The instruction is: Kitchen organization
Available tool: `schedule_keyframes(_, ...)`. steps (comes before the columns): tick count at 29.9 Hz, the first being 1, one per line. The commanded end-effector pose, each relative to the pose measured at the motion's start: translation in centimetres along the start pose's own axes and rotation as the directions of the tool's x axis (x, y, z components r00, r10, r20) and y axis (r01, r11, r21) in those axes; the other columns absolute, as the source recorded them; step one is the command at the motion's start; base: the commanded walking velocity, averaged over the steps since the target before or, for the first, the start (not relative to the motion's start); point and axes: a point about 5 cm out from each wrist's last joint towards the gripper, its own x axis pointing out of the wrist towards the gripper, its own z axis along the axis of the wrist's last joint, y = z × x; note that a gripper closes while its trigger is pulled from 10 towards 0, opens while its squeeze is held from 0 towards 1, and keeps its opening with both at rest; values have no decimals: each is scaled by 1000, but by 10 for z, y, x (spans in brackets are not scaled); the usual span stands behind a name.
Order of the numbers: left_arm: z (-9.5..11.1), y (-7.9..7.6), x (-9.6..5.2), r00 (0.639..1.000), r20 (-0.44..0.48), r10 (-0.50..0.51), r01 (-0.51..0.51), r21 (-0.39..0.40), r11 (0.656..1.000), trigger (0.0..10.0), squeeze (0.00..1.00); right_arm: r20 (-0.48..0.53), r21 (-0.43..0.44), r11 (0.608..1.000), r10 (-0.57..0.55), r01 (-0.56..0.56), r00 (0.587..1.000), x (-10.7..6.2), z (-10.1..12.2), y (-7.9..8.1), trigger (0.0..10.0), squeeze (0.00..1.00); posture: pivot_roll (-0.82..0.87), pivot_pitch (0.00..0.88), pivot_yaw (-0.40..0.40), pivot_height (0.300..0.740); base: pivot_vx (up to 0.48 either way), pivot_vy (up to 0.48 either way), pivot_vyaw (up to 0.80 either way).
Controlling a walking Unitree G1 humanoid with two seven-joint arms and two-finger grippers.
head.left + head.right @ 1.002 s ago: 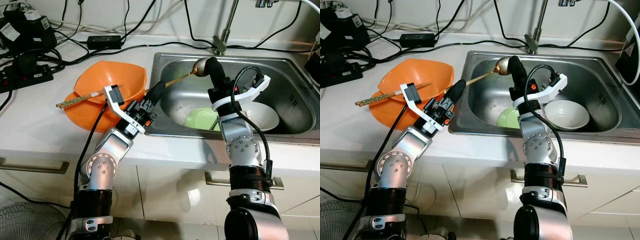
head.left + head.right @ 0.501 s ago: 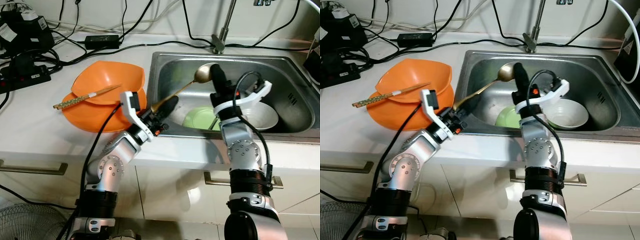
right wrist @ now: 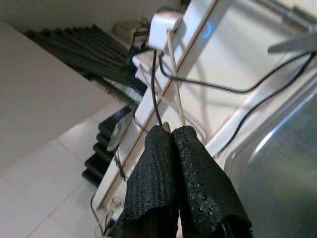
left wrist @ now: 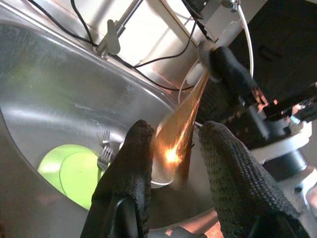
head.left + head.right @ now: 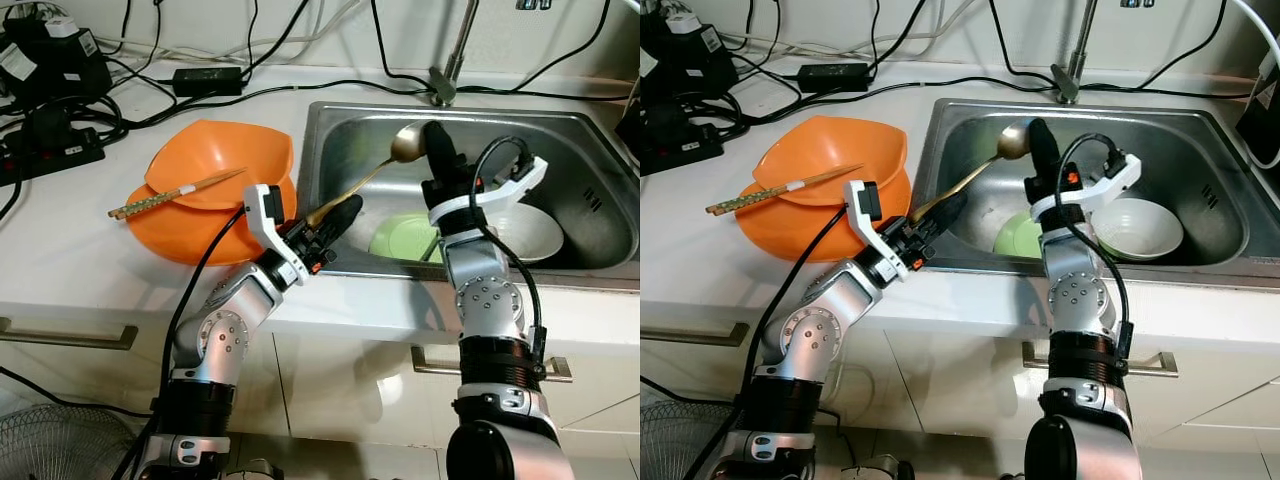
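Right now the brass-coloured ladle [image 5: 372, 176] is held at its bowl end above the sink [image 5: 560, 125]. The left end effector [image 5: 338, 214] is open around the handle end at the sink's near-left rim; the left wrist view shows the shaft loose between its two spread black fingers [image 4: 130, 163]. The right end effector [image 5: 432, 142] is pressed shut on the ladle's bowl, its fingers [image 3: 176, 163] closed in the right wrist view, gripping the bowl's edge between their tips.

Taking the sink as a clock face seen from the head camera, the ladle's bowl hangs near 11 o'clock and the shaft slopes down towards 8 o'clock. Under it lie a green plate [image 5: 398, 238] and a white bowl [image 5: 528, 228], with a fork [image 4: 104, 144] by the plate.

The main risk, as I judge it, is the two arms working against each other. If one moves while the other holds, the ladle could twist out of the right grip and drop onto the plate or bowl. The metal is smooth, so slipping seems likely. A swing towards 9 o'clock could also knock the orange bowls [image 5: 215, 190] on the worktop [image 5: 60, 250] and roll the chopsticks [image 5: 175, 193] off them.
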Motion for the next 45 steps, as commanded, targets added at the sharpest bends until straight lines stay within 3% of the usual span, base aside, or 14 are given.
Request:
schedule_keyframes(1,-3,1,-2,1000,-26,8,-8,16,1000,10000,0,52,8,1000,-8,8,999,5,11,2,0,0,99,46,21,740,0,0,0)
schedule_keyframes(8,-5,1,-3,999,-50,17,-15,49,999,10000,0,167,-84,989,-105,120,980,12,41,-6,0,0,96,46,21,740,0,0,0)
schedule_keyframes(9,-6,2,-3,997,-62,37,-32,84,996,10000,0,193,-157,973,-141,172,971,13,47,-11,3765,0,95,47,21,740,0,0,0)
schedule_keyframes(10,-6,2,-3,997,-62,37,-32,84,996,10000,0,193,-157,973,-141,172,971,13,47,-11,3765,0,95,47,21,740,0,0,0)
schedule_keyframes(11,-5,3,-2,996,-67,51,-43,108,993,10000,0,200,-215,958,-146,189,969,13,50,-12,10000,0,97,47,20,740,0,0,0)
schedule_keyframes(15,2,6,-1,991,-81,106,-87,211,974,10000,0,199,-405,887,-151,222,968,15,56,-15,10000,0,99,46,18,740,0,0,0)
schedule_keyframes(17,4,7,-1,986,-107,129,-89,311,946,10000,0,182,-520,824,-150,225,972,17,56,-16,10000,0,100,43,16,740,0,0,0)
schedule_keyframes(18,5,8,0,981,-123,149,-94,370,924,10000,0,157,-626,751,-143,211,977,18,52,-16,10000,0,100,41,16,740,0,0,0)
schedule_keyframes(19,5,8,0,981,-123,149,-94,370,924,10000,0,157,-626,751,-143,211,977,18,52,-16,10000,0,100,41,16,740,0,0,0)
schedule_keyframes(21,7,8,0,980,-121,156,-94,412,906,10000,0,115,-717,678,-118,165,986,20,44,-14,10000,0,103,41,14,740,0,0,0)
schedule_keyframes(24,10,6,1,980,-120,157,-90,434,896,10000,0,105,-742,653,-110,151,988,21,41,-14,10000,0,104,40,12,740,0,0,0)
schedule_keyframes(28,13,-4,4,981,-132,140,-57,496,866,10000,0,34,-826,556,-118,95,992,20,23,-18,10000,0,108,43,10,740,0,0,0)
schedule_keyframes(38,8,-8,4,978,-152,145,-42,536,843,10000,0,-98,-897,443,-192,-3,977,9,-4,-36,10000,0,116,38,2,740,0,0,0)
schedule_keyframes(45,7,-9,3,978,-156,140,-34,538,842,10000,0,-151,-894,446,-201,-47,968,4,-19,-40,10000,0,114,35,0,740,0,0,0)
